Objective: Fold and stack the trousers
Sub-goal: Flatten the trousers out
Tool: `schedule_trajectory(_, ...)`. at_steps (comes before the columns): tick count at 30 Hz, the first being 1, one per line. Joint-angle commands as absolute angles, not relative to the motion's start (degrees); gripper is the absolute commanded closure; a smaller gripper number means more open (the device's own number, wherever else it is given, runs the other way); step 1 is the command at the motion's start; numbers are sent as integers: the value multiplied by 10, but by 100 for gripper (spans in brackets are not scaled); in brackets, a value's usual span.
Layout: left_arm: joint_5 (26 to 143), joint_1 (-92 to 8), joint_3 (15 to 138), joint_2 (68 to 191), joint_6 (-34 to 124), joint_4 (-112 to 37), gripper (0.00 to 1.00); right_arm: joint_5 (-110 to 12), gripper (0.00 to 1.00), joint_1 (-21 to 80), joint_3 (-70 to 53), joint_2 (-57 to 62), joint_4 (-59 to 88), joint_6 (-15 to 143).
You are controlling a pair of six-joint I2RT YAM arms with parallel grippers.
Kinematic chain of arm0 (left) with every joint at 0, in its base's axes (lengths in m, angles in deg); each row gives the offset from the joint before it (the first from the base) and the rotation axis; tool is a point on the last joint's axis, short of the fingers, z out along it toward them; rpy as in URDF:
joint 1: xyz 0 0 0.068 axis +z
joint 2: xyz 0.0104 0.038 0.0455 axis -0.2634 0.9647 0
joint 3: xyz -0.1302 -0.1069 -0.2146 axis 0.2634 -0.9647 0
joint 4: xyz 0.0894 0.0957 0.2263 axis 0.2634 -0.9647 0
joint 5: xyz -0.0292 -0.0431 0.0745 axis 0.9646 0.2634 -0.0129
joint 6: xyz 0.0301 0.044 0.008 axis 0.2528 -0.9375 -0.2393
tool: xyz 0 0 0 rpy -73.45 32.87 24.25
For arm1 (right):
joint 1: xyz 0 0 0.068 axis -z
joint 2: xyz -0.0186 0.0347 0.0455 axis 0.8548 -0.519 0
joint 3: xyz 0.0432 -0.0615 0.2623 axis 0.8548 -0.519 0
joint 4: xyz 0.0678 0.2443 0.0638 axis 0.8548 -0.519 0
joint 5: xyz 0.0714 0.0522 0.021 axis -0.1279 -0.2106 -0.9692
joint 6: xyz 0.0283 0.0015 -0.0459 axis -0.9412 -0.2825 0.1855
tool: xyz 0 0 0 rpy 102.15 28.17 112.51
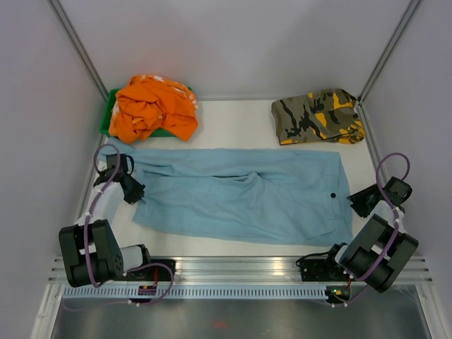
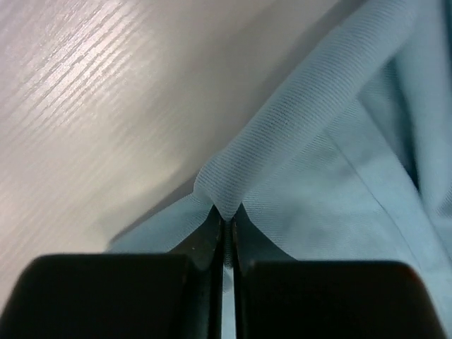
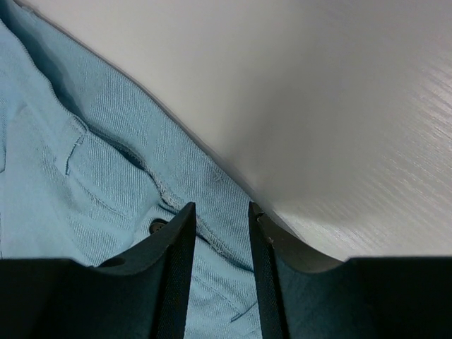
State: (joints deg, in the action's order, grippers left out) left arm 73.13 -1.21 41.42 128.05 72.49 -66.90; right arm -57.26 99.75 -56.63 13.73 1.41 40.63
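The light blue trousers [image 1: 247, 194] lie spread flat across the table, waist to the right with a small dark button [image 1: 332, 195], leg ends to the left. My left gripper [image 1: 134, 191] is shut on a pinched fold of the trousers' leg end [image 2: 226, 191]. My right gripper [image 1: 355, 201] is open at the waist edge, its fingers [image 3: 173, 254] over the waistband [image 3: 212, 205] close to the button [image 3: 157, 226], holding nothing.
A crumpled orange garment [image 1: 154, 107] lies on a green tray [image 1: 107, 116] at the back left. A folded camouflage garment [image 1: 318, 116] lies at the back right. Grey walls stand on both sides and behind; a metal rail [image 1: 240, 265] runs along the near edge.
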Motion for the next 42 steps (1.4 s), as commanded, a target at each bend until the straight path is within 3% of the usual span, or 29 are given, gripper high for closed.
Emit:
schedule_trajectory(1, 643, -87, 540, 1178, 677, -782, 98, -584, 58, 993, -569, 133, 35, 412)
schedule_trajectory(3, 514, -205, 608, 1156, 667, -838, 98, -583, 58, 993, -569, 133, 36, 413)
schedule_trajectory(8, 428, -449, 777, 1255, 717, -955, 98, -585, 58, 991, -573, 124, 45, 409)
schedule_trajectory(9, 411, -533, 787, 1278, 769, -991, 93, -586, 58, 991, -572, 122, 44, 409)
schedule_trajectory(10, 402, -560, 802, 1300, 799, -1010, 81, -587, 57, 991, -571, 119, 40, 411)
schedule_trajectory(11, 390, -583, 807, 1338, 827, -1030, 39, -586, 57, 991, -568, 119, 37, 412)
schedule_trajectory(12, 385, -610, 810, 1351, 882, -1069, 15, -588, 57, 991, -567, 120, 35, 413)
schedule_trajectory(13, 385, -615, 809, 1358, 893, -1075, 1, -587, 57, 991, -566, 123, 34, 413)
schedule_trajectory(17, 379, -606, 768, 1325, 907, -1067, 0, -590, 56, 990, -563, 121, 35, 413)
schedule_trajectory(24, 544, -364, 614, 1193, 755, -840, 0, -602, 56, 988, -570, 111, 45, 409)
schedule_trajectory(29, 612, -326, 608, 1241, 673, -713, 0, -602, 56, 986, -568, 115, 42, 411)
schedule_trajectory(33, 610, -280, 648, 1307, 686, -725, 0, -603, 56, 986, -566, 116, 37, 412)
schedule_trajectory(39, 765, -121, 584, 1272, 690, -625, 0, -602, 56, 986, -565, 121, 32, 416)
schedule_trajectory(42, 937, -63, 525, 1209, 659, -487, 0, -602, 56, 986, -566, 116, 37, 413)
